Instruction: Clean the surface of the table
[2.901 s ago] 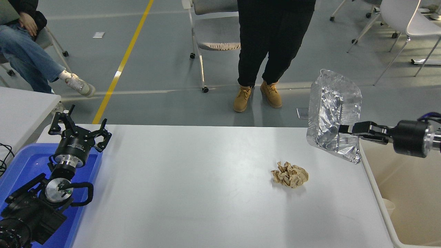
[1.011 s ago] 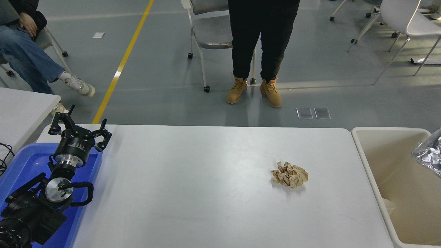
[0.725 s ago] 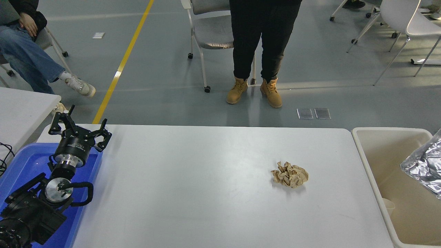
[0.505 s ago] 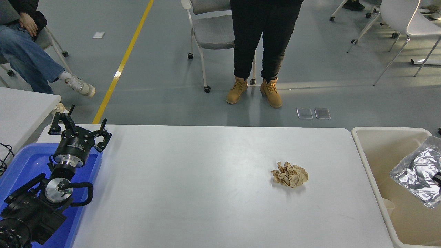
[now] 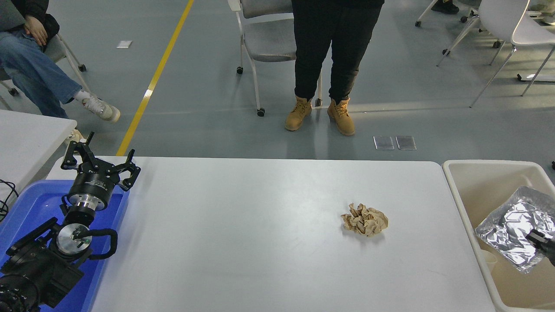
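Note:
The white table surface (image 5: 260,225) fills the middle of the head view. A crumpled brown paper ball (image 5: 365,219) lies on its right half. Only the tip of my right gripper (image 5: 539,239) shows at the right edge; it is shut on a crinkled silver foil bag (image 5: 511,227) and holds it inside the beige tub (image 5: 453,182), off the table's right end. My left gripper (image 5: 99,164) is open and empty, parked over the blue tray (image 5: 26,208) at the lower left.
A smaller white table (image 5: 26,134) stands at the far left. A small white cup (image 5: 489,259) lies in the tub. A person in tan boots (image 5: 321,117) stands beyond the far edge by a wheeled chair (image 5: 264,43). Another person (image 5: 39,69) sits at the top left.
My right gripper swung the foil bag off the table's right end, out over the tub, then lowered it leftward into the tub. The paper ball and left arm have not moved.

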Controlling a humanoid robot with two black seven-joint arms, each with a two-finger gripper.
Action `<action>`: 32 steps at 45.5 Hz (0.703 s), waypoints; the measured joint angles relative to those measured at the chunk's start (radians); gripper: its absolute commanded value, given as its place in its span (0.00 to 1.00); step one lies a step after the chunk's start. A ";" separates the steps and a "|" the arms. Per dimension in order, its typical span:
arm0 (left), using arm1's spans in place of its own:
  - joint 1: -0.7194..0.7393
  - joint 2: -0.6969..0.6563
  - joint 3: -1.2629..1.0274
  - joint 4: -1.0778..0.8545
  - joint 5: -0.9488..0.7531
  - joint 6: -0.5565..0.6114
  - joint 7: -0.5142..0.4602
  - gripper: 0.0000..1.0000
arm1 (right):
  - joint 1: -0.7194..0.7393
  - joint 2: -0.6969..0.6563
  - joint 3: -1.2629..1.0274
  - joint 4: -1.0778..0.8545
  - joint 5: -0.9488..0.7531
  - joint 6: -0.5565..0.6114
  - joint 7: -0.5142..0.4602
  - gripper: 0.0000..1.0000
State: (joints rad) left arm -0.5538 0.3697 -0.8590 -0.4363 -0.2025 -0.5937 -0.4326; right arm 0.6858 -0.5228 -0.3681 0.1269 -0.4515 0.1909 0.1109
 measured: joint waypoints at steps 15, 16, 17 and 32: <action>0.000 0.000 0.000 0.000 0.000 0.000 0.000 1.00 | -0.004 0.004 0.001 0.000 0.000 -0.027 0.000 0.26; 0.000 0.000 0.000 0.000 0.000 0.000 0.000 1.00 | -0.004 0.004 0.001 0.000 0.001 -0.030 0.000 0.31; 0.000 0.000 0.000 0.000 0.000 0.000 0.000 1.00 | -0.004 0.004 0.002 0.000 0.001 -0.036 0.000 0.36; 0.000 0.000 0.000 0.000 0.000 0.000 0.000 1.00 | -0.002 0.003 0.003 0.001 0.005 -0.111 0.001 0.70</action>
State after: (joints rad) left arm -0.5538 0.3697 -0.8590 -0.4364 -0.2024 -0.5936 -0.4326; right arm 0.6835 -0.5201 -0.3654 0.1283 -0.4463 0.0800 0.1116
